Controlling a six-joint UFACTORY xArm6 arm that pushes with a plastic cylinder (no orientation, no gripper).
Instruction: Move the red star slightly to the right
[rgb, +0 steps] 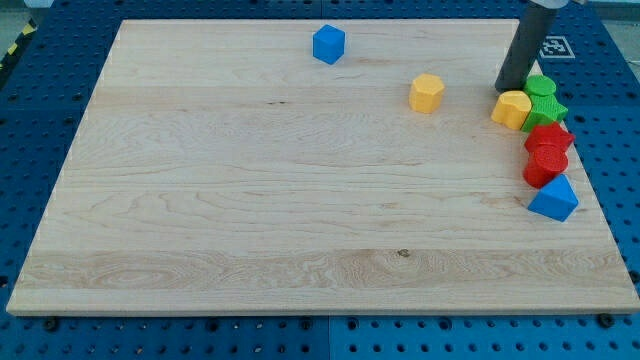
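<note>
Two red blocks sit at the view's right edge of the wooden board (250, 200). The upper one (549, 137) looks like the red star. The lower one (546, 165) looks rounder and touches it. My tip (506, 88) is above and to the left of the red star, just above a yellow block (512, 109) and left of a green block (541, 87). The tip does not touch either red block.
A second green block (548, 110) lies between the yellow block and the red star. A blue triangular block (553, 199) sits below the red blocks. A yellow hexagon (427, 93) and a blue cube (328, 44) lie further left near the top.
</note>
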